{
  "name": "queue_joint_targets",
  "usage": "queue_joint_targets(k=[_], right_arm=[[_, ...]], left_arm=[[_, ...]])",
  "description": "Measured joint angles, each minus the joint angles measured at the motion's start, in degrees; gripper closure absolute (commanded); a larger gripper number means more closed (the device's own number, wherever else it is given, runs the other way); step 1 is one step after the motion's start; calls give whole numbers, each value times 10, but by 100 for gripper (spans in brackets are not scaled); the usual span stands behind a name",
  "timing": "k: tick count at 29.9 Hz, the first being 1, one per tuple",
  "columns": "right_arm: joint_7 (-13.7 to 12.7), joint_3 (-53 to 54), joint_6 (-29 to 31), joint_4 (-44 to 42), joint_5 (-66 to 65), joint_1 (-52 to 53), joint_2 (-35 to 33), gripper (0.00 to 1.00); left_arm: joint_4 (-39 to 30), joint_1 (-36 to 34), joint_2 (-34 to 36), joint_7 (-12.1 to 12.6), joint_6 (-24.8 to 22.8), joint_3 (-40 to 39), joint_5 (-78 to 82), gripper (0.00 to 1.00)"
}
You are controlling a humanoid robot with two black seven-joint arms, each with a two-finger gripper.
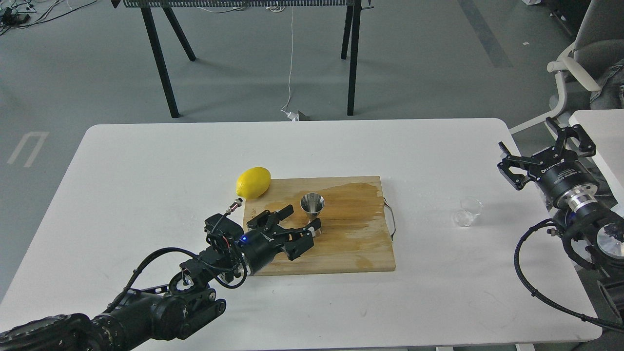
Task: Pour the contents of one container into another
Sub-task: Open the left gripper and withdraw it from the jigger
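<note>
Yellow lemon [253, 182], tan wooden board [341, 243], white table [146, 195]

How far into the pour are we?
Done: nothing visible; the glass cup sits ungrasped on the white table, right of the cutting board. In hand: left gripper is open at the jigger on the board; right gripper is open, away from the cup. Left: grasp cup, pour.

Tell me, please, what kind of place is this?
Probably a robotics lab or workshop, not a kitchen: a white table on grey floor, loose cables on that floor, and an office chair at the right.
</note>
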Motion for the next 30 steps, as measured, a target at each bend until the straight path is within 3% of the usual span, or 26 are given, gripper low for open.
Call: queue_joint_targets(k=[13,20,26,30], right_arm=[[0,0,0,0,0,-1,0,0],[0,0,0,0,0,-4,0,0],[-3,-2,0,2,1,-4,1,0],[-10,3,0,8,8,-10,1,0]], left_arm=[[-36,15,39,0,0,1,-8,8],[-135,28,122,0,0,0,-34,8],[-230,34,214,0,-3,0,-150,7],[-275,32,266,0,-56,-11,-250,7]])
